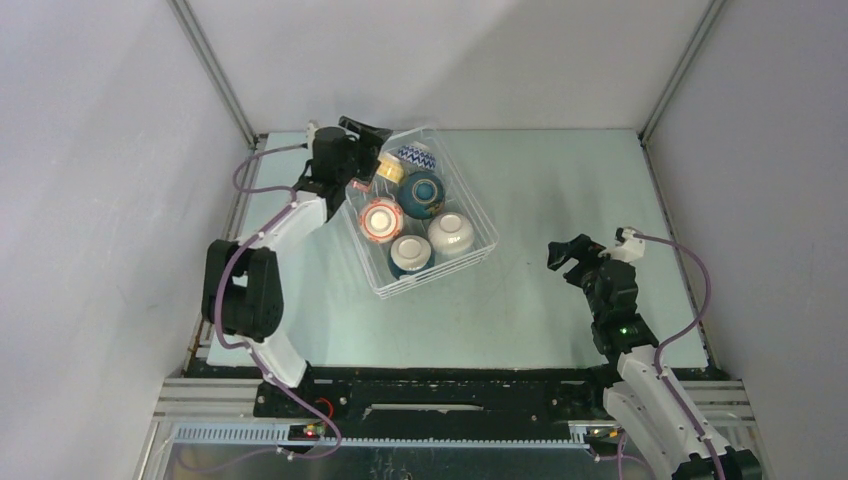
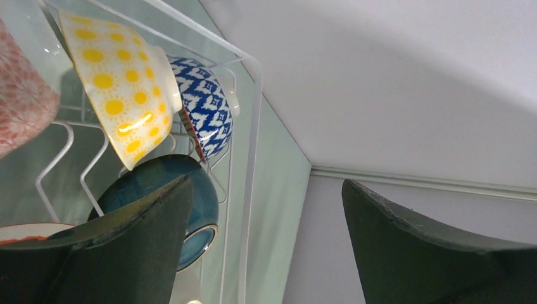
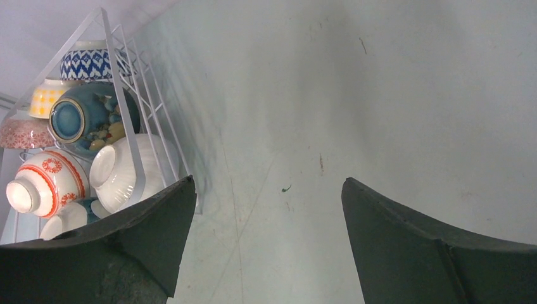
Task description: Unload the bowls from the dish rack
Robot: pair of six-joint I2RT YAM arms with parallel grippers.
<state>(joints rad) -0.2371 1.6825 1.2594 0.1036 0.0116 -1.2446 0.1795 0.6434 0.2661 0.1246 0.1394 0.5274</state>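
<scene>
Bowls (image 1: 423,193) noted packed together inside dish rack (image 1: 469,195), which is set on far-left part of table (image 1: 560,180). Left gripper (image 2: 266,190) positioned at rack's far-left corner, jaws spread wide, nothing grasped. Right gripper (image 1: 592,245) positioned over table well right of rack, jaws equally wide, nothing grasped.

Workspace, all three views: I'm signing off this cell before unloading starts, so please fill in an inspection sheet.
Surface: pale table, a few small marks.
Job's things: white wire dish rack sits skewed at far left. Inside it, tipped on the tines, are the yellow bowl, zigzag bowl, teal bowl, red-patterned bowl, white bowl and others.
Clutter: nothing seen.
Grippers: left gripper open at the rack's far-left corner, holding nothing; right gripper open over the table, apart from the rack.
Cables: purple left cable and right cable run along the arms, outside the rack.
Surroundings: plain grey walls; metal frame at the near edge.
</scene>
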